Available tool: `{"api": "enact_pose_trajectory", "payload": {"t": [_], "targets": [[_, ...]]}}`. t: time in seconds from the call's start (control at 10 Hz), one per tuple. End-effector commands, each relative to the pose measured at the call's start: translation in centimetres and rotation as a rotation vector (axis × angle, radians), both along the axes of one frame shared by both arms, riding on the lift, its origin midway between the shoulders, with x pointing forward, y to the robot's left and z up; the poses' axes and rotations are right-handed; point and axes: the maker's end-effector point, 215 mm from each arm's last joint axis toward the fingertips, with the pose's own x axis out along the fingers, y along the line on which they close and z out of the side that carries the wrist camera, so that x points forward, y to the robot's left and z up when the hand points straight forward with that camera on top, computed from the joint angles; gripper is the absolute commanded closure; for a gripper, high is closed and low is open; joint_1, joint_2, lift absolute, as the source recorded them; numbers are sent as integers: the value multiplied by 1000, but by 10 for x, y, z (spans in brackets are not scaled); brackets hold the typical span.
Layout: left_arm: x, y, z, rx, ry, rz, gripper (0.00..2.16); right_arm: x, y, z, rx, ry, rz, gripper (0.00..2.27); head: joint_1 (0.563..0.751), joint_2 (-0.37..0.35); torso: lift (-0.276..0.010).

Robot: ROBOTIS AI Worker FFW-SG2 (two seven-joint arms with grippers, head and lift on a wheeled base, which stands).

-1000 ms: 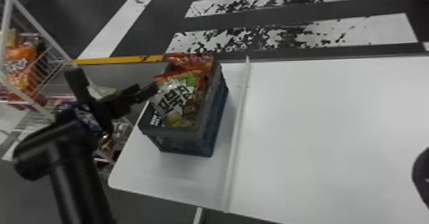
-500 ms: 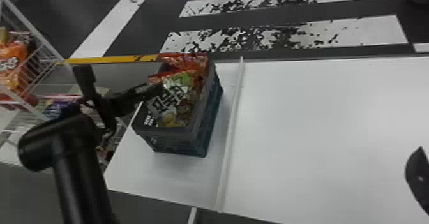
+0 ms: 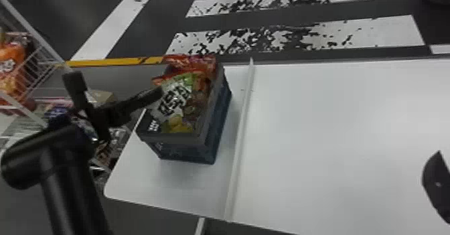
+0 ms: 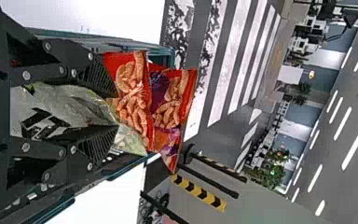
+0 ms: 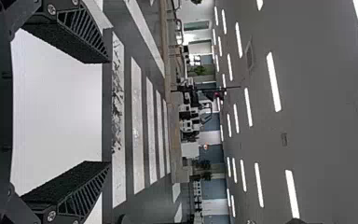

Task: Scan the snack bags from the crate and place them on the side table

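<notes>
At the left of the head view, my left gripper (image 3: 158,93) is at the upper left side of a white and green snack bag (image 3: 175,98) that leans in the dark crate (image 3: 187,140). From the left wrist, that gripper (image 4: 115,111) has its tips fairly close together, shut on the crinkled white and green bag (image 4: 77,112). Red snack bags (image 4: 133,88) stand just beyond. My right gripper (image 3: 437,187) shows partly at the head view's right edge. In the right wrist view the same gripper (image 5: 108,112) is open, nothing between its fingers.
The crate stands on the white side table (image 3: 180,187). A raised white strip (image 3: 241,130) separates this from the large white surface (image 3: 334,134) to the right. At far left, a wire rack (image 3: 38,55) holds more snack bags.
The head view has shifted slightly, so crate and table appear farther left. Relative to the crate, my left gripper has moved slightly inward. The white and green bag remains in about the same place in it.
</notes>
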Motion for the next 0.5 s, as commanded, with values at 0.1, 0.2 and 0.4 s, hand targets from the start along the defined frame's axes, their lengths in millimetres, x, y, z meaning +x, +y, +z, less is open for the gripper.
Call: {"api": "enact_pose_trajectory", "payload": {"t": [0.1,0.2,0.4], "targets": [[-17,19,17,17,-23,38,2135,0,6,3,10,-1,10,107,695,343,-94],[-20,18,30,32,-48,43,2138,-1,7,4,11,-3,11,107,695,350,-94],[-26,7,62,20,-100,55,2138,-3,7,4,11,-1,11,107,695,350,-94]]}}
